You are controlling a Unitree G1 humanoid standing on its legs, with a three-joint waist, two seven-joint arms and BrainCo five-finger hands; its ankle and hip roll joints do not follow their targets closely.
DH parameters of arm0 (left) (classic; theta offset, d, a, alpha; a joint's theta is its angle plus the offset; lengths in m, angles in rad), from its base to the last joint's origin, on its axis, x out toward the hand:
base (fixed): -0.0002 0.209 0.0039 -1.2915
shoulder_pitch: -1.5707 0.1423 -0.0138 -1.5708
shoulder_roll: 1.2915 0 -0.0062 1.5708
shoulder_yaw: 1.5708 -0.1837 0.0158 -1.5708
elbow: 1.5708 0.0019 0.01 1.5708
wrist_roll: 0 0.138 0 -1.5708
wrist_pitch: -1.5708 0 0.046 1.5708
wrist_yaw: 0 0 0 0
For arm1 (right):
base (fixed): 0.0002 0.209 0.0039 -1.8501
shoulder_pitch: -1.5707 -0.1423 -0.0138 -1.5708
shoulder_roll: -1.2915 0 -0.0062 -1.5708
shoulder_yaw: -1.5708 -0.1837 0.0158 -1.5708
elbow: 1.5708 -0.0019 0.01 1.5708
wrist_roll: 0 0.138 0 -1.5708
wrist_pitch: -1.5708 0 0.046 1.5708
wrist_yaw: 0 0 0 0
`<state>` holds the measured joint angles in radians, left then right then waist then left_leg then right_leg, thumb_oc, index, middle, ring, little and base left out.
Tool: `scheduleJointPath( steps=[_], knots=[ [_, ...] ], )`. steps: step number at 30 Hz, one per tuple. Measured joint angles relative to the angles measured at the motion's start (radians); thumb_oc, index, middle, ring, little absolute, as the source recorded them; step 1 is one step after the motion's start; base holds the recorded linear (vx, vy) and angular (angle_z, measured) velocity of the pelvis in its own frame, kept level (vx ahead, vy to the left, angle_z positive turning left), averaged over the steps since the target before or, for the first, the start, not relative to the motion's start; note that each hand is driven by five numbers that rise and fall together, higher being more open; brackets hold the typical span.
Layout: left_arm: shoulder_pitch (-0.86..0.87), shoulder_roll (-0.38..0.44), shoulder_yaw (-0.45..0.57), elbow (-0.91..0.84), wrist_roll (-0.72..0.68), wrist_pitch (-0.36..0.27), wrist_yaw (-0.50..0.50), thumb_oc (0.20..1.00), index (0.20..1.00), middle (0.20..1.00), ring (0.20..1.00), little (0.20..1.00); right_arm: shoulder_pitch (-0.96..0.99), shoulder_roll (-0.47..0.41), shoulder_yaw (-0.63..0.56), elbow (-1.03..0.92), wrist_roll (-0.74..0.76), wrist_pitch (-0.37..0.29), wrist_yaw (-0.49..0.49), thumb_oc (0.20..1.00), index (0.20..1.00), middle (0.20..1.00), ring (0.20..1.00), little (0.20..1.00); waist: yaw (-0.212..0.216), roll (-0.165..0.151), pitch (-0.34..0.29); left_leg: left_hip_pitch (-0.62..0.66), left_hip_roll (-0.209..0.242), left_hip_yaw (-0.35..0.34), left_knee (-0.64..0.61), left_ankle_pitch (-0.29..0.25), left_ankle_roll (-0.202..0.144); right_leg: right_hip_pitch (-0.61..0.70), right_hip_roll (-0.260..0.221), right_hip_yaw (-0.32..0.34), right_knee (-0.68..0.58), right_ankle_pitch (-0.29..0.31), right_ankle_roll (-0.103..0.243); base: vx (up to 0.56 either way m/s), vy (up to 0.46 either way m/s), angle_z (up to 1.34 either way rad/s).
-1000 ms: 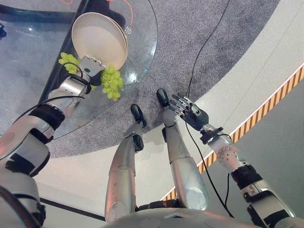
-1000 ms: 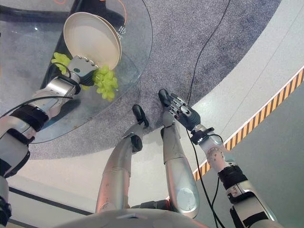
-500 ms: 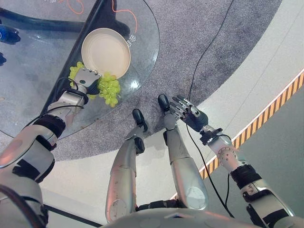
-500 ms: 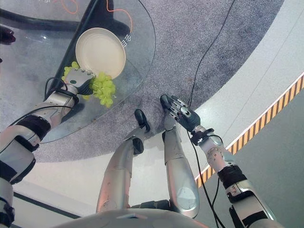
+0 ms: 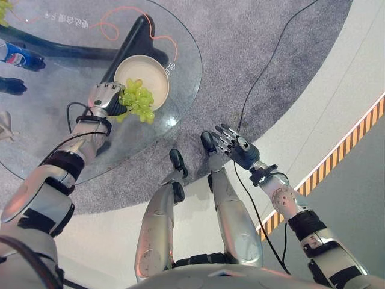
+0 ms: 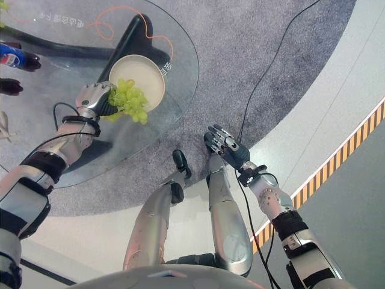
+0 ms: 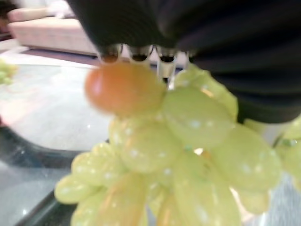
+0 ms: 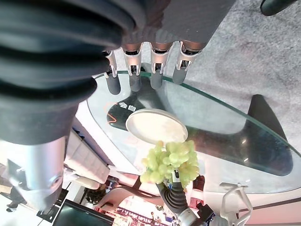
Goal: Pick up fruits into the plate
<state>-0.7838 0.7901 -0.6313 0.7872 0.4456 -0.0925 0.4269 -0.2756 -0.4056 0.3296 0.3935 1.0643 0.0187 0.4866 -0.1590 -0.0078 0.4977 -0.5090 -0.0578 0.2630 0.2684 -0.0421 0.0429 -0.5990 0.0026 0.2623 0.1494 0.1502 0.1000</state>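
Note:
A bunch of green grapes hangs from my left hand, whose fingers are curled round its top. The bunch overlaps the near rim of the cream plate, which stands bare on the round glass table. In the left wrist view the grapes hang right under the hand. My right hand is held off the table over the grey carpet, fingers straight and spread, nothing in it. The right wrist view looks past its fingers at the plate and the grapes.
A blue bottle stands at the table's far left, with another green bunch in the far corner. An orange cord loops on the glass above the black table base. Yellow-black floor tape runs at the right.
The camera has shifted. My left hand has carried the grapes from beside the plate's near edge to over its rim. The right hand has kept its place.

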Motion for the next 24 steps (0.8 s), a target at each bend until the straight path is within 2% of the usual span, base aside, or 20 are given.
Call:
scheduleJointPath(
  steps=[4,6,11,14,17,19,22,24],
  knots=[
    [0.070,-0.008,0.075,-0.067,-0.075,-0.049,-0.006,0.200,0.200,0.200,0.200,0.200,0.011,0.001,-0.006,0.001,-0.028,0.000,0.000,1.000,1.000,1.000,1.000,1.000,0.011,0.005,0.009,0.074,0.005,-0.012,-0.031,0.008,-0.001,0.068,-0.001,-0.016,-0.013,-0.001,-0.004,0.07,-0.011,0.06],
    [0.110,-0.014,0.115,-0.124,-0.145,-0.089,-0.041,0.200,0.200,0.200,0.200,0.200,0.026,0.003,-0.011,0.001,-0.037,-0.001,0.001,1.000,1.000,1.000,1.000,1.000,0.023,0.006,0.021,0.150,0.003,-0.028,-0.066,0.018,-0.003,0.141,-0.004,-0.038,-0.028,-0.003,-0.008,0.08,-0.020,0.15],
    [0.174,-0.014,0.170,-0.227,-0.297,-0.138,-0.147,0.200,0.200,0.200,0.200,0.200,0.054,0.013,-0.023,-0.004,-0.103,-0.035,0.001,1.000,1.000,1.000,1.000,1.000,0.034,0.009,0.024,0.279,-0.002,-0.060,-0.155,0.052,-0.016,0.261,-0.019,-0.081,-0.072,-0.008,-0.014,0.09,-0.044,0.24],
    [0.240,-0.014,0.223,-0.316,-0.408,-0.164,-0.264,0.200,0.200,0.200,0.200,0.200,0.079,0.032,-0.060,-0.023,-0.168,-0.069,0.001,1.000,1.000,1.000,1.000,1.000,0.045,0.010,0.024,0.360,-0.001,-0.083,-0.232,0.082,-0.040,0.331,-0.022,-0.110,-0.106,-0.015,-0.023,0.11,-0.055,0.23],
    [0.324,-0.017,0.289,-0.415,-0.548,-0.165,-0.412,0.200,0.200,0.200,0.200,0.200,0.098,0.031,-0.107,-0.047,-0.226,-0.072,0.001,1.000,1.000,1.000,1.000,1.000,0.053,0.010,0.023,0.430,0.007,-0.116,-0.286,0.105,-0.047,0.402,-0.015,-0.142,-0.141,-0.017,-0.030,0.15,-0.067,0.25],
    [0.396,-0.040,0.354,-0.485,-0.669,-0.148,-0.547,0.200,0.200,0.200,0.200,0.200,0.108,0.029,-0.140,-0.057,-0.269,-0.067,0.003,1.000,1.000,1.000,1.000,1.000,0.060,0.013,0.021,0.483,0.013,-0.134,-0.318,0.115,-0.052,0.462,-0.008,-0.161,-0.173,-0.016,-0.035,0.16,-0.063,0.22],
    [0.447,-0.058,0.380,-0.571,-0.778,-0.105,-0.713,0.200,0.200,0.200,0.200,0.200,0.110,0.011,-0.166,-0.091,-0.324,-0.048,0.023,1.000,1.000,1.000,1.000,1.000,0.079,0.022,0.014,0.526,0.024,-0.167,-0.333,0.117,-0.058,0.522,-0.001,-0.193,-0.199,-0.018,-0.039,0.18,-0.065,0.28],
    [0.466,-0.082,0.396,-0.608,-0.813,-0.080,-0.782,0.200,0.200,0.200,0.200,0.200,0.103,-0.007,-0.168,-0.107,-0.350,-0.031,0.040,1.000,1.000,1.000,1.000,1.000,0.089,0.027,0.011,0.549,0.027,-0.177,-0.336,0.118,-0.061,0.552,0.001,-0.202,-0.209,-0.016,-0.041,0.17,-0.066,0.22]
  ],
)
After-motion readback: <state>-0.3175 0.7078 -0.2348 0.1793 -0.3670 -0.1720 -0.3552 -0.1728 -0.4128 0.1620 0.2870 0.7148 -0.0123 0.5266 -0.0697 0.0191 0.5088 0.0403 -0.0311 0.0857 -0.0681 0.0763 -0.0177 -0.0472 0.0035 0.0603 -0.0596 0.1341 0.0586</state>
